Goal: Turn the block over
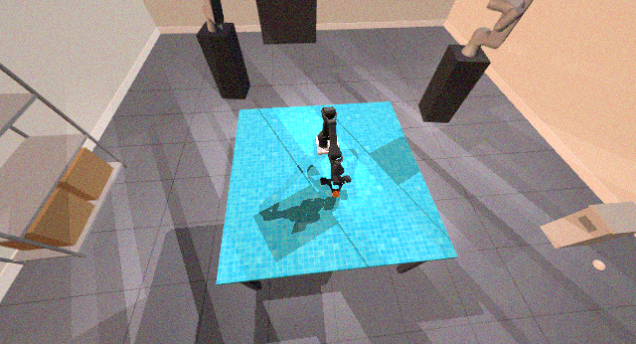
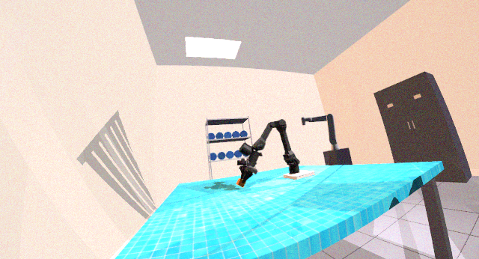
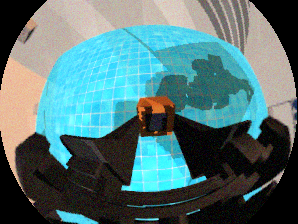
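Observation:
The orange block (image 1: 336,194) (image 2: 239,183) (image 3: 161,103) is held between the fingertips and is tilted. A dark square mark (image 3: 157,122) on one of its faces looks toward the wrist camera, back between the fingers. My gripper (image 1: 336,191) (image 2: 242,182) (image 3: 156,128) is shut on the block, one finger on each side, and leans outward from the arm. The block looks slightly above the blue tiled table (image 1: 397,235) (image 2: 209,225) (image 3: 90,95), though the exact gap is hard to tell. The faces pressed by the fingers are hidden.
The arm's pale base plate (image 1: 323,146) (image 2: 299,174) stands on the table behind the gripper. Large shadows lie over the table top. Shelves, a cabinet and other arms on dark pedestals stand off the table.

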You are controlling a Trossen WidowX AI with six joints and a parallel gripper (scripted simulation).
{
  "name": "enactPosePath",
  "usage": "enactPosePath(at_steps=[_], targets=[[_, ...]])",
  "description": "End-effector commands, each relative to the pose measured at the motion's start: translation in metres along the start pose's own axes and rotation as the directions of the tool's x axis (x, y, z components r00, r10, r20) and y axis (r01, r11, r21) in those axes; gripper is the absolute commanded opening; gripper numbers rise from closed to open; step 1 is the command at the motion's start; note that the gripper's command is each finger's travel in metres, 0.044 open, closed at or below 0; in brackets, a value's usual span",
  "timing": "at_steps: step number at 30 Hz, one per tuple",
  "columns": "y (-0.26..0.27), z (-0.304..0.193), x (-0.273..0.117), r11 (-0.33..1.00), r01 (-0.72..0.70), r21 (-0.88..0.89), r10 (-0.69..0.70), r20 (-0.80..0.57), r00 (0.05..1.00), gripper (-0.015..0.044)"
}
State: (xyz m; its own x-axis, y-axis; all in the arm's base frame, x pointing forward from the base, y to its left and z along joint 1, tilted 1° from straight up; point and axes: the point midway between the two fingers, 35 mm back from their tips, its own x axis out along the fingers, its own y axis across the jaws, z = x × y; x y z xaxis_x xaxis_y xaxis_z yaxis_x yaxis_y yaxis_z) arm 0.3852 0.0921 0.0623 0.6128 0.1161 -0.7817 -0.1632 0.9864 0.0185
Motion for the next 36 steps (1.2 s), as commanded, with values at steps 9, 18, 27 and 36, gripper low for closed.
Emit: enactPosePath(at_steps=[9, 18, 27, 36], targets=[[0.0, -0.007, 0.016, 1.0, 0.005, -0.001, -0.005, 0.194, 0.981, 0.0], [-0.001, -0.015, 0.015, 1.0, 0.005, 0.001, -0.005, 0.329, 0.944, 0.0], [-0.001, -0.02, 0.009, 1.0, 0.004, 0.003, -0.005, 0.408, 0.913, 0.0], [-0.001, -0.019, 0.007, 1.0, 0.004, 0.003, -0.005, 0.433, 0.901, 0.0]])
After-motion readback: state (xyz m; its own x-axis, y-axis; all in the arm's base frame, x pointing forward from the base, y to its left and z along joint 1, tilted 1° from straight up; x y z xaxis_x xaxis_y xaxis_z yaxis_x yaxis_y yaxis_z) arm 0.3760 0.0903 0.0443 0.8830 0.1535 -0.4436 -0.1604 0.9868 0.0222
